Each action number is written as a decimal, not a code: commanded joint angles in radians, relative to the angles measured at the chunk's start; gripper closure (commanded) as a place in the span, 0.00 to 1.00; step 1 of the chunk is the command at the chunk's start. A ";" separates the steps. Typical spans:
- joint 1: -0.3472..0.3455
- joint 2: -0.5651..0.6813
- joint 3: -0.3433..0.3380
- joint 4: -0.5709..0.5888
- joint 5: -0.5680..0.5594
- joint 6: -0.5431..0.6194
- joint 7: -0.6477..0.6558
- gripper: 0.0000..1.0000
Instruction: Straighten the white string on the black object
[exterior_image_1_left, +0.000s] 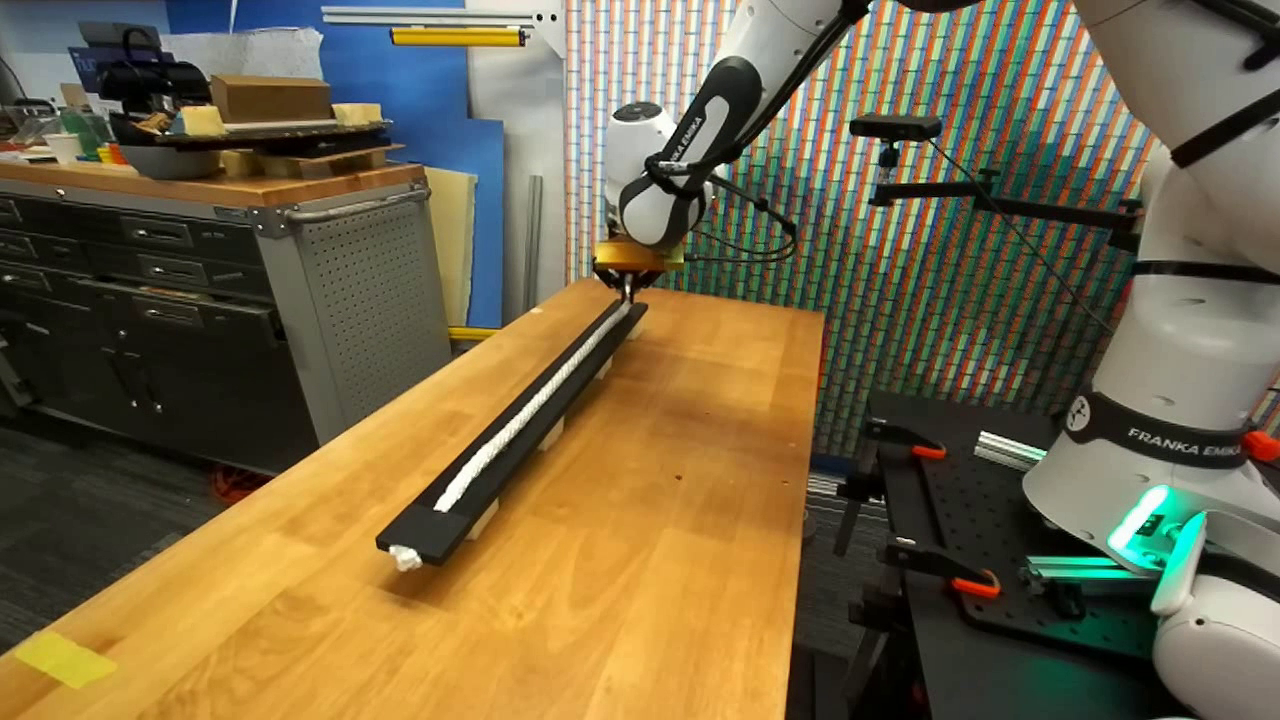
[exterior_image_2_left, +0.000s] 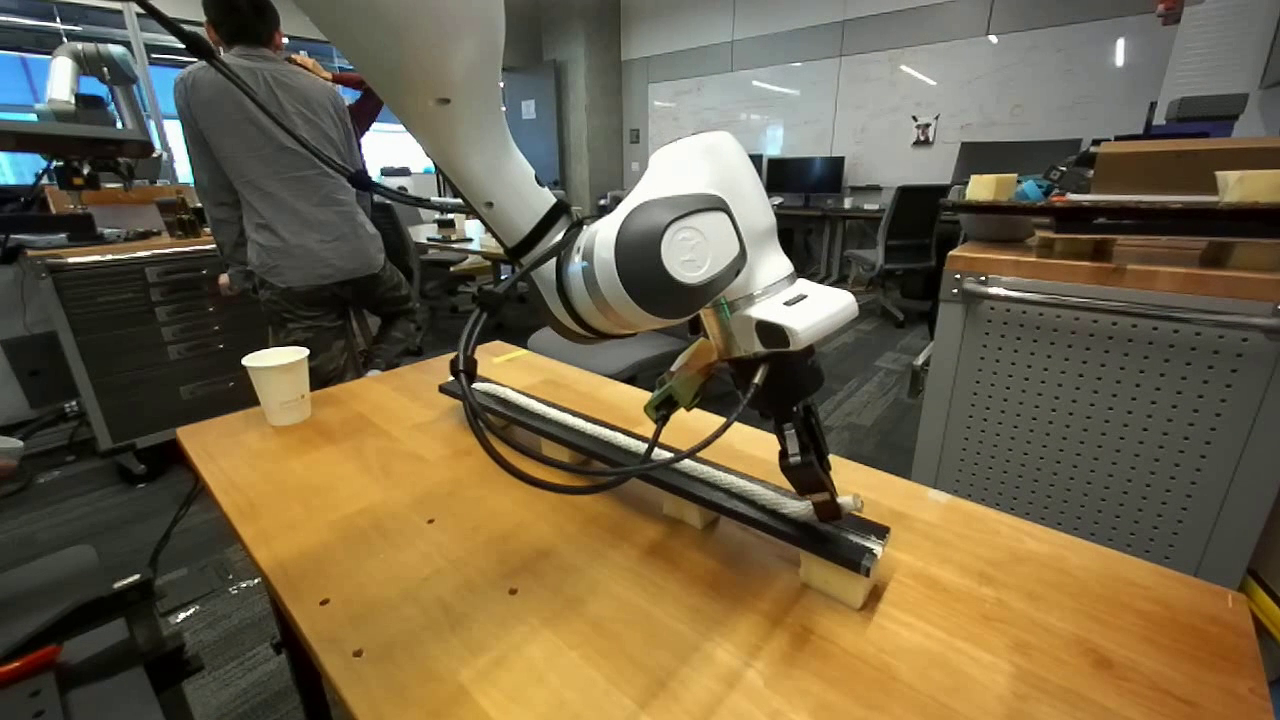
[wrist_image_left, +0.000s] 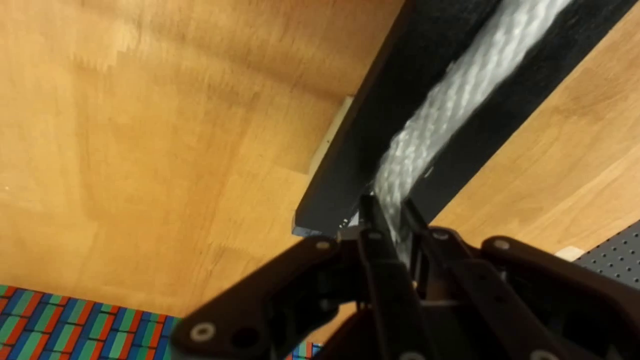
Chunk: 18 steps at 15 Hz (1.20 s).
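White string (wrist_image_left: 465, 90) slanted from upper right along the black bar (wrist_image_left: 400, 100) in the wrist view, down into my fingers (wrist_image_left: 376, 245), which pinched it at lower centre. In an exterior view it ran, nearly straight, from lower left to upper centre above the wooden tabletop (exterior_image_1_left: 660, 480). In an exterior view I held it right of centre, its tip (exterior_image_2_left: 851, 503) poking past me; a paper cup (exterior_image_2_left: 279, 386) stood at left.

Beyond a light-brown wooden table (exterior_image_1_left: 690, 600) rises a wall (exterior_image_1_left: 960, 340) patterned in red, green and blue stripes. A grey cabinet (exterior_image_1_left: 370, 290) with a perforated metal side stands on dark grey carpet (exterior_image_1_left: 80, 530); a wide whiteboard (exterior_image_2_left: 885, 100) reflects streaks of light.
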 joint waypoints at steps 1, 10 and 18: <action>-0.026 0.027 0.006 0.069 0.052 -0.052 0.021 0.97; -0.112 0.037 0.064 0.139 0.166 -0.098 0.031 0.63; -0.132 0.027 0.080 0.135 0.183 -0.087 0.024 0.03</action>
